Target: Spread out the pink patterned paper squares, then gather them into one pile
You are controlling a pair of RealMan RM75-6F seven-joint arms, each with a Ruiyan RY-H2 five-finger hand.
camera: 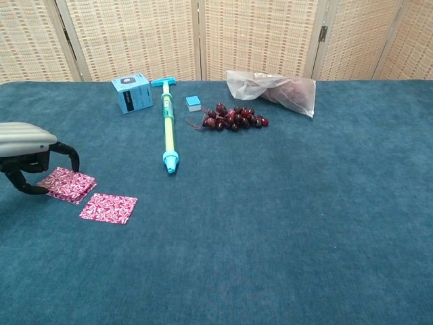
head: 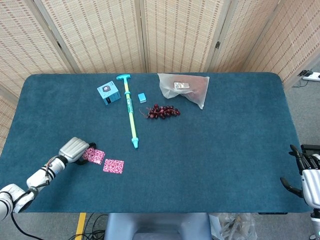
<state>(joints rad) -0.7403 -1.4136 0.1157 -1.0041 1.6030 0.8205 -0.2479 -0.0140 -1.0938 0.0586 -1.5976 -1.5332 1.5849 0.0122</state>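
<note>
Chest view, far left: the left hand sits low over the blue table, palm down, its dark fingers curled downward. The fingertips sit at the left edge of a small stack of pink paper squares; whether they pinch the stack or only touch it cannot be told. The edges of the stack are slightly fanned, so more than one sheet lies there. Just to the right and slightly nearer the camera, a single pink square lies flat, close beside the stack, with no visible overlap.

Head view confirms this: left hand at the stack, single square beside it, both near the front left part of the table.

Further right, toward the back of the table: a light blue box, a long green and teal stick lying front to back, a small blue block, a bunch of dark red grapes, and a clear plastic bag.

Far right, head view only: the right hand hangs off the table's edge, fingers apart, holding nothing.
</note>
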